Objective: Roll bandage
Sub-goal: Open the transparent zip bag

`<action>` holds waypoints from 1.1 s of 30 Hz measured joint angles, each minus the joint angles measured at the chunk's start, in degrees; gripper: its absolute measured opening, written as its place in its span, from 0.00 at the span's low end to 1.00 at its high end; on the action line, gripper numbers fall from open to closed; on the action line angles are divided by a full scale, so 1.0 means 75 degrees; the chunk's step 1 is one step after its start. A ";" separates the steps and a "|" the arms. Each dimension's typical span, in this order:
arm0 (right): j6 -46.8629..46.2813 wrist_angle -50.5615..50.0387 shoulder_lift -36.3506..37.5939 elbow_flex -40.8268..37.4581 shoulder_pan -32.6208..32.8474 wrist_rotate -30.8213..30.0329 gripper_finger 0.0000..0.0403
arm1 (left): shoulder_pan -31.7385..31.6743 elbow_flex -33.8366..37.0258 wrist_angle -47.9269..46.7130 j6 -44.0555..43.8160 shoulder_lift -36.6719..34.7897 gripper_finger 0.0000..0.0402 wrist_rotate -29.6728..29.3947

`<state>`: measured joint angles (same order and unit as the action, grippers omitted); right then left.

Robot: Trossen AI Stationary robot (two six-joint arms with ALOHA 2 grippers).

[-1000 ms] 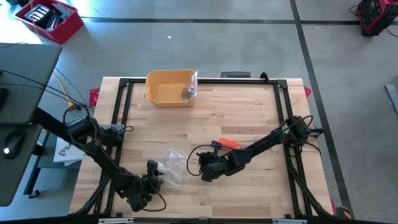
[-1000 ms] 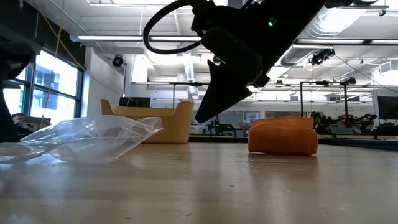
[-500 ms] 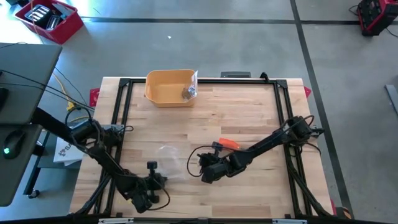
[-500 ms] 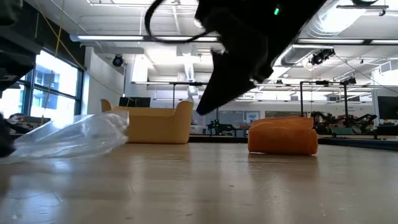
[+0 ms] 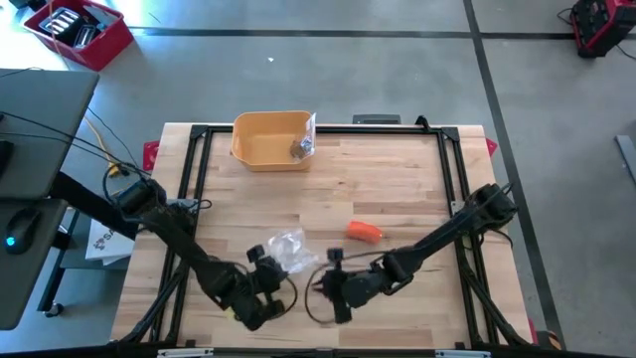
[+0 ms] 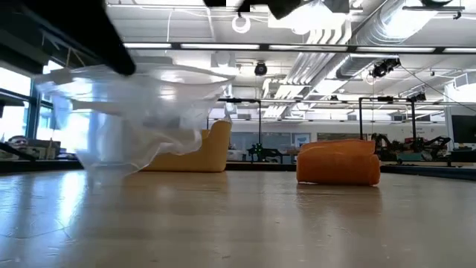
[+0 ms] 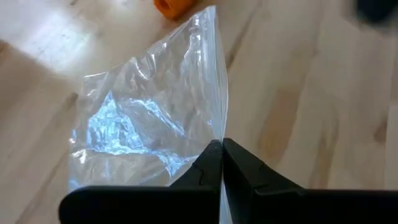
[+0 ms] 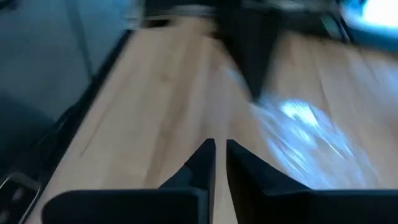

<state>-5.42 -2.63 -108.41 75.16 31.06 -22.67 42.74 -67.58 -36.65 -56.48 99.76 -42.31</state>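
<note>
A clear plastic bag (image 7: 143,118) hangs off the table from my left gripper (image 7: 221,144), which is shut on it near the table's front edge (image 5: 268,264). In the low view the bag (image 6: 141,112) hangs above the wood. The orange bandage roll (image 5: 363,232) lies on its side on the table to the right of the bag, with nothing touching it (image 6: 338,161). My right gripper (image 8: 221,146) is shut and empty. It hovers just right of the bag, near the front edge (image 5: 323,285). My left gripper pinches the bag's straight edge (image 7: 219,127) between its two fingertips, at the end of that edge nearest the gripper. One layer or several, I cannot tell. The fingers slant down from the near left. The bag spreads out crumpled beyond them, lifted off the table.
A yellow bin (image 5: 270,139) with a small object at its right rim stands at the table's far edge. A black frame (image 5: 199,179) runs along the table's sides. Bare wood lies between the bandage and the bin.
My left gripper has shut on the bag's edge, rolled, and gone up and toward the table's right. The bag, which lay flat, is now lifted off the wood. My right gripper has risen and drawn toward the near edge, out of the low view's middle.
</note>
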 joint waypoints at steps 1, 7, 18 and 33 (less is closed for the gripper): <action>0.0481 0.0122 -0.0027 0.0000 0.0048 0.0049 0.09 | -0.0078 0.0007 0.0044 0.0002 -0.0076 0.00 0.0000; 0.2927 0.0052 -0.0037 0.0000 0.0223 -0.0985 0.25 | -0.0304 0.0013 0.0189 0.0012 -0.0400 0.00 0.0285; 0.4200 -0.0136 -0.0253 0.0003 -0.0243 -0.1140 0.34 | -0.0364 0.0016 0.1502 0.0405 -0.0498 0.00 0.0409; 0.3665 -0.0398 -0.0301 0.0003 -0.0444 -0.0972 0.02 | -0.0497 0.0010 0.1865 0.1225 -0.0684 0.05 0.0549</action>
<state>22.07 -5.62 -110.66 75.18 27.73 -29.96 39.01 -67.51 -22.67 -47.29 94.64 -38.19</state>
